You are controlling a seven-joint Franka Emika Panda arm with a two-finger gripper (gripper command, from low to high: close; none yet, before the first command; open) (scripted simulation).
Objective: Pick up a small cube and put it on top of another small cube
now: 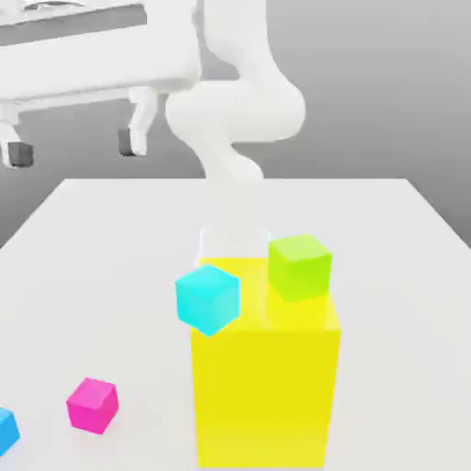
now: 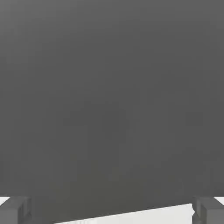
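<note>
Grey backdrop, white table [image 1: 386, 239]. My gripper [image 1: 72, 147] hangs with fingers spread, empty. The small azure-blue cube [image 1: 5, 430] sits just beside the magenta-pink cube [image 1: 92, 405]; it looks rigid, light, so I'd pinch opposite flat faces.

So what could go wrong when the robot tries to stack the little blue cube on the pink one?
1. The blue cube sits at the very edge of the exterior view, far from the open gripper, so the reach is long and a grab could slip.
2. The pink cube lies close to it and might get bumped.
3. The cyan cube looks similar in colour, so the robot could pick the wrong one.
</note>
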